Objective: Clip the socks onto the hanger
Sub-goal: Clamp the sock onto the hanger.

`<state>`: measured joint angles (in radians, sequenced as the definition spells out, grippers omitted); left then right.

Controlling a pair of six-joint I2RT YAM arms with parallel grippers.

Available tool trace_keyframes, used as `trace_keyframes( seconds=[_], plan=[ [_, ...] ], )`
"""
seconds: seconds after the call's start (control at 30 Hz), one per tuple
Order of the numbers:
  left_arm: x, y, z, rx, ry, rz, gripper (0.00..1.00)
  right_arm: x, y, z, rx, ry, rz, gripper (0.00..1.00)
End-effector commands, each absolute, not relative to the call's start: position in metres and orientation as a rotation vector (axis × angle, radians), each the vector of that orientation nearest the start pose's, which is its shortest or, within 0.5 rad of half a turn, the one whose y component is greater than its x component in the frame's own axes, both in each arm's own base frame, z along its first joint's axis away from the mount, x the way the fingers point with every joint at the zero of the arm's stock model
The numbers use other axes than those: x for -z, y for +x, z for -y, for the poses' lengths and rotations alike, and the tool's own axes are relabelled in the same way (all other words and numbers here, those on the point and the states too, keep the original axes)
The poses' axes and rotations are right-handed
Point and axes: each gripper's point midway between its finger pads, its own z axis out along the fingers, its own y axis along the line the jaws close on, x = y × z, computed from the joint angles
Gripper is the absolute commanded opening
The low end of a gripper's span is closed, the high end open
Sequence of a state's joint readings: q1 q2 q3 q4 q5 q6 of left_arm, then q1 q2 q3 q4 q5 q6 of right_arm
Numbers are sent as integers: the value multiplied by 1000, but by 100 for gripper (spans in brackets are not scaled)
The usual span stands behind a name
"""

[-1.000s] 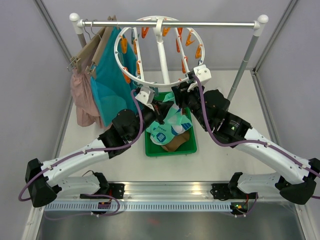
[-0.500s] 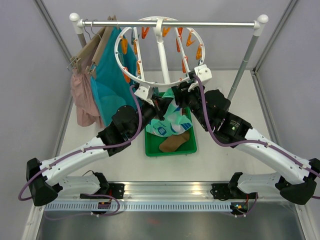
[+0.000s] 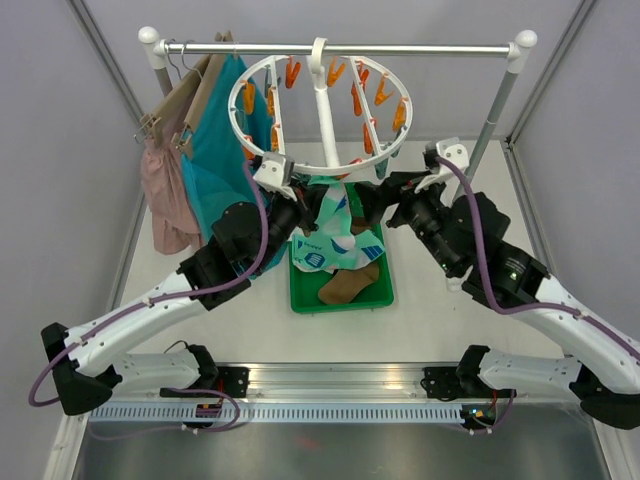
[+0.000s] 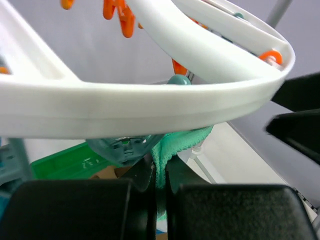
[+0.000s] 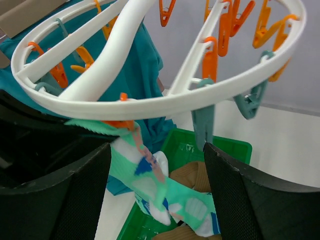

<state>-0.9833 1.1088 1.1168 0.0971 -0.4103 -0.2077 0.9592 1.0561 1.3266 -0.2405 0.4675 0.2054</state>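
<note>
The ring hanger (image 3: 325, 120) is hung by its hook from the rail (image 3: 430, 47), and nearly all of its pegs (image 3: 355, 100) are seen to be empty. Below its near rim, the green bin (image 3: 340, 307) is set on the table.

One mint patterned sock (image 3: 336, 215) is raised out of the bin. Its cuff is held up against the underside of the near rim, and its foot is draped down toward the bin. A brown sock (image 3: 350, 286) is left lying in the bin. Whether further socks are buried beneath it cannot be told.

The left gripper (image 4: 159, 172) is closed on the cuff of the mint sock, which is pinched between its fingers just under the rim. The right gripper (image 5: 156, 160) is spread wide with nothing held, and is poised just to the right of the hanging sock.

In the right wrist view, an orange peg (image 5: 121, 123) is seen at the top edge of the sock. It appears to be touching the fabric. Whether its bite is secure cannot be confirmed, since the cuff is also supported by the left gripper.

The task is judged to be at an early stage. At best the first sock has been clipped, and its hold is yet to be proven by release. The brown sock, and any others, are yet to be lifted and pegged.
</note>
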Motion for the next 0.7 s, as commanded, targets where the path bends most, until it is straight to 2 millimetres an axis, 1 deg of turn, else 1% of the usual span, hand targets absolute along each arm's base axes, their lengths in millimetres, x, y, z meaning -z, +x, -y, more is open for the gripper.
trace_keyframes(
  seconds=[0.0, 0.03, 0.07, 0.1, 0.13, 0.17, 0.2, 0.23, 0.27, 0.33, 0.37, 0.4, 0.43, 0.47, 0.5, 0.53, 0.6, 0.63, 0.67],
  plan=[
    [-435, 264, 251, 603, 120, -1454, 2, -429, 247, -231, -592, -187, -1559, 80],
    [-441, 266, 244, 583, 90, -1447, 2, -424, 247, -231, -588, -193, -1567, 79],
    [-437, 265, 237, 545, 95, -1469, 2, -414, 248, -231, -575, -202, -1584, 77],
    [-437, 265, 234, 526, 93, -1478, 2, -409, 247, -234, -580, -215, -1593, 76],
    [-442, 267, 225, 494, 57, -1477, 2, -403, 246, -236, -585, -229, -1602, 75],
    [-443, 267, 220, 470, 50, -1482, 2, -392, 246, -241, -586, -248, -1621, 71],
    [-439, 268, 215, 435, 45, -1500, 2, -386, 246, -244, -591, -259, -1629, 70],
    [-442, 269, 206, 404, 12, -1498, 2, -379, 244, -250, -611, -291, -1636, 67],
    [-442, 270, 200, 376, 3, -1500, 2, -366, 244, -257, -620, -311, -1655, 66],
    [-441, 272, 187, 312, -37, -1506, 2, -352, 243, -268, -646, -350, -1673, 62],
    [-441, 272, 182, 285, -41, -1506, 2, -338, 245, -275, -646, -366, -1693, 61],
    [-441, 273, 178, 264, -51, -1506, 2, -330, 246, -279, -649, -379, -1704, 60],
    [-440, 274, 172, 230, -70, -1507, 2, -326, 247, -285, -659, -384, -1699, 59],
    [-440, 274, 170, 214, -77, -1507, 2, -309, 249, -291, -642, -400, -1728, 58],
    [-442, 274, 167, 201, -84, -1504, 2, -302, 251, -295, -637, -407, -1737, 57],
    [-441, 276, 161, 161, -104, -1507, 2, -293, 254, -304, -633, -420, -1746, 57],
    [-442, 277, 157, 133, -117, -1505, 2, -277, 257, -312, -617, -437, -1766, 56],
    [-443, 277, 155, 115, -120, -1503, 2, -263, 260, -320, -599, -453, -1792, 55],
    [-442, 277, 154, 107, -124, -1504, 2, -261, 262, -326, -604, -455, -1783, 54]
  ],
)
